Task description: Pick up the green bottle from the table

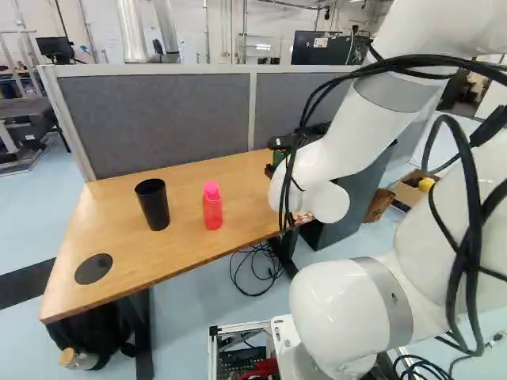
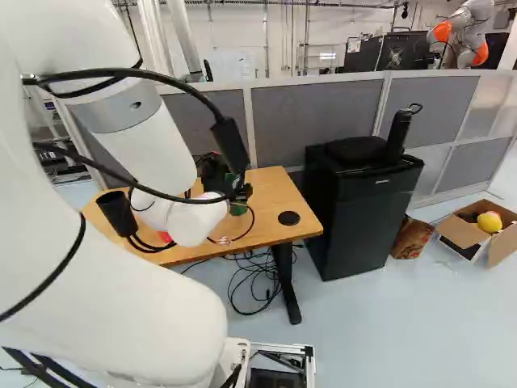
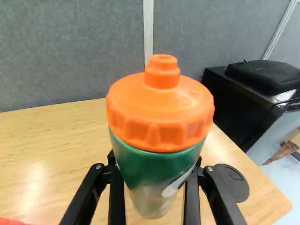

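Here, the green bottle (image 3: 154, 166) is clasped upright by the fingers (image 3: 117, 201), parted to its width, at the right part of the desk (image 1: 174, 241); whether it is lifted cannot be told. Left of it, a pink bottle (image 1: 212, 207) is seen, then a black cup (image 1: 152, 206).

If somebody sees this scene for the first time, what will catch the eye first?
Probably the bright orange lid of the green bottle, between the fingers of the gripper. Then the big white arm, at the right of the left base view, and the pink bottle beside the black cup.
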`<state>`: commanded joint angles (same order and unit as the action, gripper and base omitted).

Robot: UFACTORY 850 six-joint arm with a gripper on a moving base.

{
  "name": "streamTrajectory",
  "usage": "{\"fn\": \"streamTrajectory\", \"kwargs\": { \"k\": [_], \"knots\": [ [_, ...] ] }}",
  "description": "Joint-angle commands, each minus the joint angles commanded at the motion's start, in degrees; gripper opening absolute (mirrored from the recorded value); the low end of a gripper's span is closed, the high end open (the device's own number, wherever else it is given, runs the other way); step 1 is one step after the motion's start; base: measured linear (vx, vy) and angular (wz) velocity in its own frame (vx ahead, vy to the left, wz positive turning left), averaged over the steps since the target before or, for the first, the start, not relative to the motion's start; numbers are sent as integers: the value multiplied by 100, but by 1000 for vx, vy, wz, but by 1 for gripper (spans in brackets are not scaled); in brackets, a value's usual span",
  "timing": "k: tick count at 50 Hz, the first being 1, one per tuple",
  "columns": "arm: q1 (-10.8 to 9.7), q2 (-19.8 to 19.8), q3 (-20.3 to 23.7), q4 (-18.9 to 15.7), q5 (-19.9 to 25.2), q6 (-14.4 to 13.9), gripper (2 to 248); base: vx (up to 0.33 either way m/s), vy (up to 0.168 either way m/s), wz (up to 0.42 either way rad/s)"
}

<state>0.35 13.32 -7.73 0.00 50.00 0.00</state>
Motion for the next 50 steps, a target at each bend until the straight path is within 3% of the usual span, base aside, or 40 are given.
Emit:
{"fn": "streamTrajectory", "kwargs": {
  "k": [21, 50],
  "knots": [
    [-32, 246, 250, 0, 0, 0, 111, 0, 0, 0],
    [-35, 268, 273, 0, 0, 0, 111, 0, 0, 0]
  ]
}}
